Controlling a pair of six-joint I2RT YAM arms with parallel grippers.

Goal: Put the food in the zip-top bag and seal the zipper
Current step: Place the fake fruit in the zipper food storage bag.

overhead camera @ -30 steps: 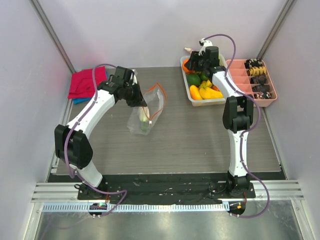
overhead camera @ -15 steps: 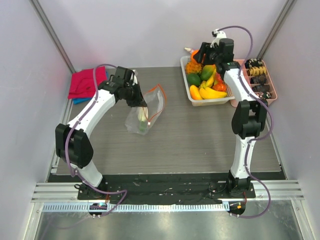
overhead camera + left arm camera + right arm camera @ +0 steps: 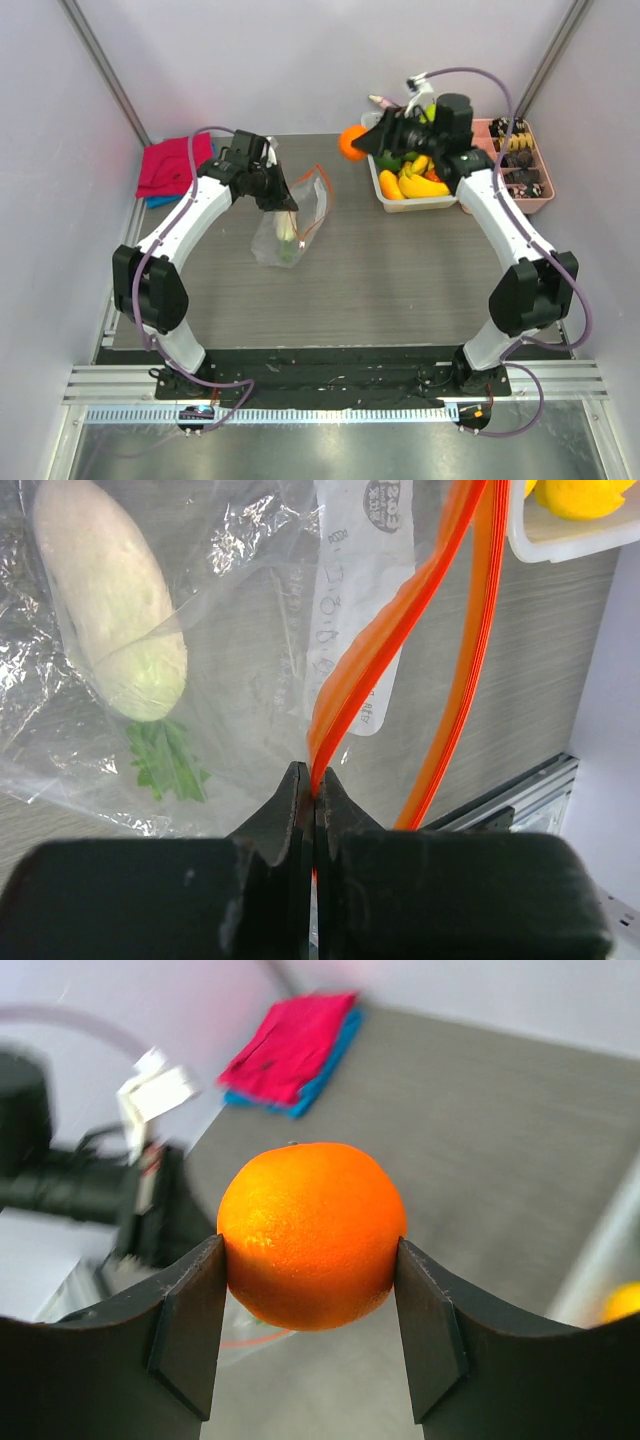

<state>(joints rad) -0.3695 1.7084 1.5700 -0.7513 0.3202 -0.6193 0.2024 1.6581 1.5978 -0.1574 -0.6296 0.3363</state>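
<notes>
Right gripper [image 3: 310, 1260] pinches the orange [image 3: 312, 1232] in the air, near the zip-top bag [image 3: 300, 215], off its mouth side. I see my left gripper [image 3: 315, 785] pressed together on the zipper [image 3: 395, 620] at the bag's mouth; a white oblong piece [image 3: 105, 590] lies inside the bag.

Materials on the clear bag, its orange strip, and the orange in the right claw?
Clear crinkly zip-top bag: thin plastic film, glossy creases. Orange-red zipper strip: stiffer smooth plastic, likely. Round orange toy fruit: dimpled satin skin, probably moulded plastic; unsure.
</notes>
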